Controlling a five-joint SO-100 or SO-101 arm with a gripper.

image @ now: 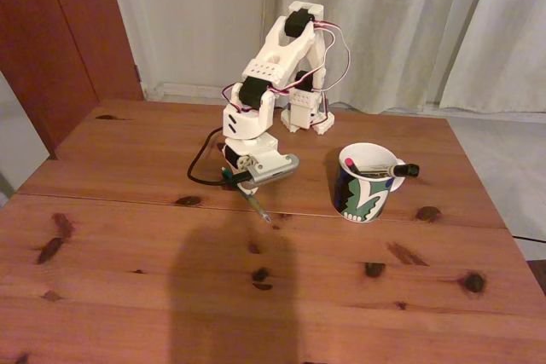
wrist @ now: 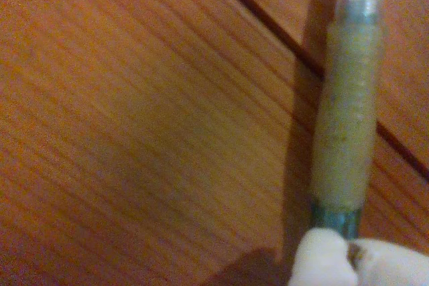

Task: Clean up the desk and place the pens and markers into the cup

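My gripper [image: 242, 179] is low over the desk [image: 128, 279], left of the cup, shut just above the slim green pen [image: 256, 204]. The pen slants down to the right, its tip near the desk's seam. In the wrist view the green pen [wrist: 345, 118] runs up from the white fingertips [wrist: 322, 262] of the gripper [wrist: 348, 258], on the desk [wrist: 134, 132]. The white cup [image: 363, 187] with a navy and green pattern stands to the right. A white marker with a black cap [image: 394, 169] leans out over its rim, and a pen with a red tip [image: 349, 161] sticks up inside.
The arm's white base [image: 305, 117] stands at the desk's far edge, and a black cable [image: 200, 164] loops to the left of the gripper. Curtains hang behind. A dark shadow [image: 226, 296] falls on the near desk. The desk's right edge is close beyond the cup.
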